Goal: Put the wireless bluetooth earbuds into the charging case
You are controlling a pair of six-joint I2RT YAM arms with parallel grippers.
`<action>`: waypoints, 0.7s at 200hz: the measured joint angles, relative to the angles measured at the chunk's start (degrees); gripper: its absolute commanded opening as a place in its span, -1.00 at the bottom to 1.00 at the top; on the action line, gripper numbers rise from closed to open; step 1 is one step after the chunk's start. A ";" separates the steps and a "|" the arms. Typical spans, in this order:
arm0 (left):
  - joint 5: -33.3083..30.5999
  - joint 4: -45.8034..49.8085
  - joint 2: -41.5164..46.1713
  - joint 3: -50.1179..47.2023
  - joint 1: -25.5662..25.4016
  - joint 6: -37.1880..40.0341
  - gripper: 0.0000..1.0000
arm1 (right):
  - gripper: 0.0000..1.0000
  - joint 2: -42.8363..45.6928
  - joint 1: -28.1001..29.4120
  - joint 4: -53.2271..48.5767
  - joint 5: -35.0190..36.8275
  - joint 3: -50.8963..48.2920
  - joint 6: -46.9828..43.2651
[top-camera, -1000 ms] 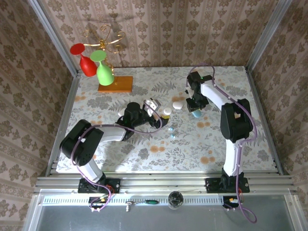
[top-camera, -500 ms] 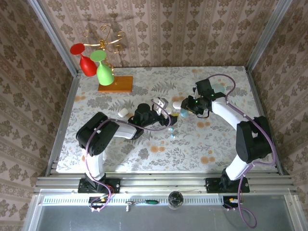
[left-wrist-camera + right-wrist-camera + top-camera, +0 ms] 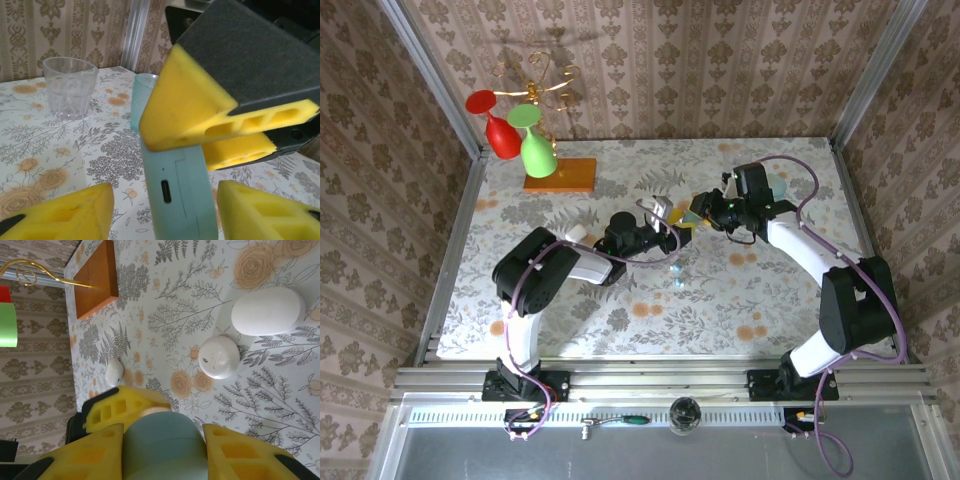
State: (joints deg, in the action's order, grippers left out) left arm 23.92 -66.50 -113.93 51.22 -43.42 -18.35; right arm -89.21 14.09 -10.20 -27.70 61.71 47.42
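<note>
Overhead view: both arms meet at centre frame, above the floral counter (image 3: 770,300).

Right claw (image 3: 706,212): closed on the charging case (image 3: 175,200). In the left wrist view its two yellow pads clamp the upper end of the case. The case is light blue and stands upright, with a dark slot-shaped port facing the camera, at lower centre of the frame. In the right wrist view the case fills the bottom centre, snug between that claw's own pads.

Left claw (image 3: 165,212): jaws apart, one pad on each side of the lower part of the case. There is a clear gap on the frame-left side. The frame-right pad is just beside the case; cannot tell if it touches. It is not gripping.

Earbuds (image 3: 677,284): tiny pale glints on the counter, just below the two claws in the overhead frame and apart from the case. Too small for detail.

Other items:
- Clear tumbler (image 3: 70,87), upper left of the left wrist view, with a teal cup (image 3: 144,97) behind the case.
- White oval pebble (image 3: 268,311) and round white pebble (image 3: 219,357), right side of the right wrist view, near each other.
- Wooden base (image 3: 97,277), upper left.
</note>
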 measured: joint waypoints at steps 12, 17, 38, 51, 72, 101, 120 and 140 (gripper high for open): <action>0.76 -0.15 -0.02 0.00 0.00 -0.09 -0.30 | -0.41 0.11 0.02 0.68 -0.48 -0.59 0.63; 0.92 -0.22 -0.02 0.00 0.00 -0.35 -0.36 | -0.40 0.13 0.00 0.96 -0.63 -0.74 0.70; 1.97 -0.70 -0.02 0.00 -0.02 -0.74 -0.45 | -0.24 0.90 0.00 1.38 -1.09 -1.42 0.92; 2.97 -1.27 -0.02 0.00 0.13 -0.87 -0.51 | -0.03 1.77 -0.07 1.88 -1.33 -2.05 0.61; 6.99 -1.88 0.48 -0.07 1.27 -2.38 -0.53 | 0.26 3.13 -0.35 2.86 -4.09 -2.75 -2.73; 17.33 -3.15 2.71 -0.79 4.31 -7.96 -0.47 | 0.37 7.17 -0.76 3.06 -10.29 -3.17 -15.76; 24.41 -3.61 5.22 -1.09 5.73 -11.37 -0.49 | 0.37 10.40 -1.03 0.39 -15.82 -3.17 -27.71; 30.36 -3.93 7.85 -1.60 5.95 -14.19 -0.51 | 0.38 12.26 -1.31 -4.81 -21.00 -2.47 -39.08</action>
State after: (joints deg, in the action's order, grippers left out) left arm 54.28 -70.43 -106.08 49.63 -37.47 -32.53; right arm -76.95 12.78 -15.00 -48.71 59.24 8.34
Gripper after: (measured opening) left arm 0.275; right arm 0.687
